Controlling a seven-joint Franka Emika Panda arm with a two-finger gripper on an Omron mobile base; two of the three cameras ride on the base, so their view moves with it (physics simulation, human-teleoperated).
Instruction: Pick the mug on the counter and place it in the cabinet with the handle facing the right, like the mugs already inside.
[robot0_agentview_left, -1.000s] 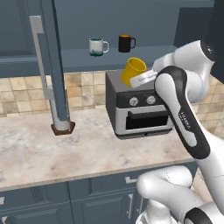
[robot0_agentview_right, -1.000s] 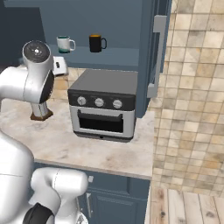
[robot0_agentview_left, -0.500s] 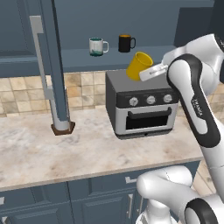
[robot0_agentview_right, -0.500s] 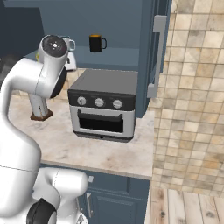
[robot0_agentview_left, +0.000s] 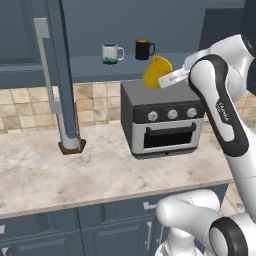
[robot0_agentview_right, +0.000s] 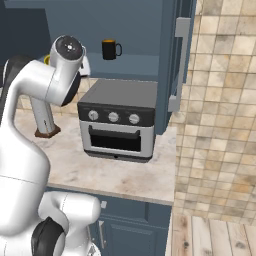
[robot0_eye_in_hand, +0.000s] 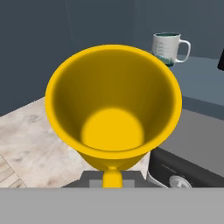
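While aloft — mug (robot0_eye_in_hand: 113, 109) empty

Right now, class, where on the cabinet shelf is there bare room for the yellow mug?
Free: shelf left of the white mug, toward the open door. Crowded: the white mug and black mug stand close together, with the held yellow mug just below them.

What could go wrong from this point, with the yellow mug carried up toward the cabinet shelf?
1. The yellow mug hangs tilted in the shut gripper above the counter left of the toaster oven; a slip would drop it there.
2. The black mug and white mug already stand on the cabinet shelf close ahead, so the incoming mug could knock one.
3. Its handle sits at the gripper, so ending rightward may need a turn.
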